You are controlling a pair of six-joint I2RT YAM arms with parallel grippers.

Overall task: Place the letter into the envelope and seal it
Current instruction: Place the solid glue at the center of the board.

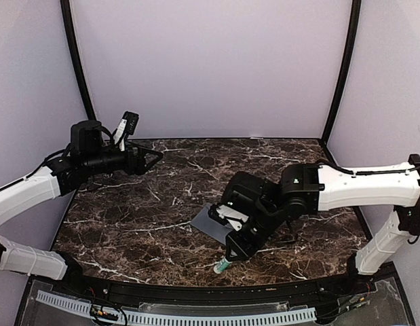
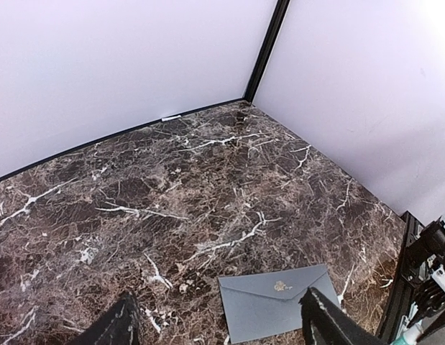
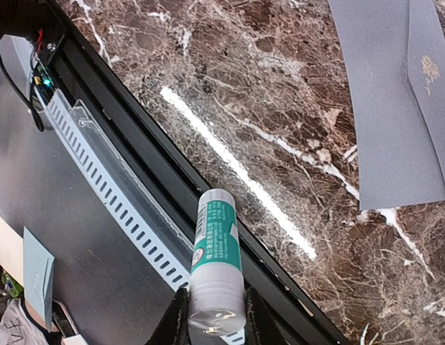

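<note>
The slate-grey envelope (image 1: 208, 222) lies flat on the marble table (image 1: 162, 204), flap folded down with a small gold emblem on it (image 2: 276, 302) (image 3: 395, 108). The letter is out of view. My right gripper (image 1: 231, 254) hangs just in front of the envelope, over the table's near edge, shut on a green-and-white glue stick (image 1: 222, 266). In the right wrist view the glue stick (image 3: 216, 244) sticks out from between the gripper (image 3: 215, 316). My left gripper (image 1: 155, 157) is raised at the back left, far from the envelope, open and empty (image 2: 218, 305).
A black rail and a white slotted cable duct (image 1: 196, 316) (image 3: 107, 187) run along the near edge under the glue stick. Lilac walls and black corner posts (image 2: 265, 50) close in the back and sides.
</note>
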